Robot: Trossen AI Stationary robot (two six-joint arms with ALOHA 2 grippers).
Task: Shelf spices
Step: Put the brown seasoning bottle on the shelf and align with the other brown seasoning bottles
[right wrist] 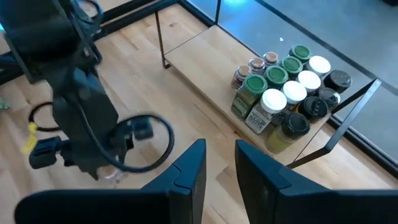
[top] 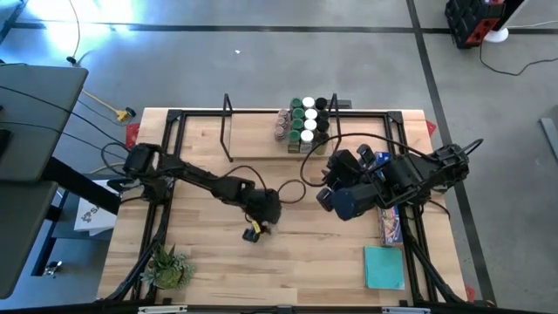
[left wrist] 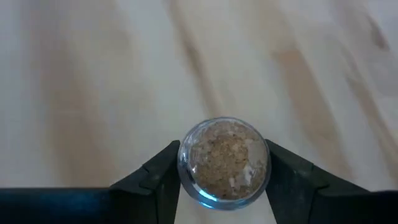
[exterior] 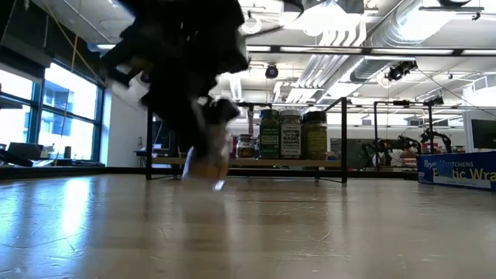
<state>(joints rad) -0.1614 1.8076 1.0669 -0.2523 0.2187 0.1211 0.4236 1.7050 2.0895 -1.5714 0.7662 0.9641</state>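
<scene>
Gripping clear jar (left wrist: 224, 160) w/ left gripper (left wrist: 222, 180) above table (left wrist: 93, 93)

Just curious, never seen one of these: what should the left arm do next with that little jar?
Probably carry it to the shelf. The left gripper has its fingers on both sides of the jar, which looks lifted off the table, away from the shelf.

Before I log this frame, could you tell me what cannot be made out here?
- Low view: the left end effector and its jar are motion-blurred.
- Left wrist view: the clear jar shows only its end; its lid is hidden.
- High view: labels on the shelf jars are too small.
</scene>
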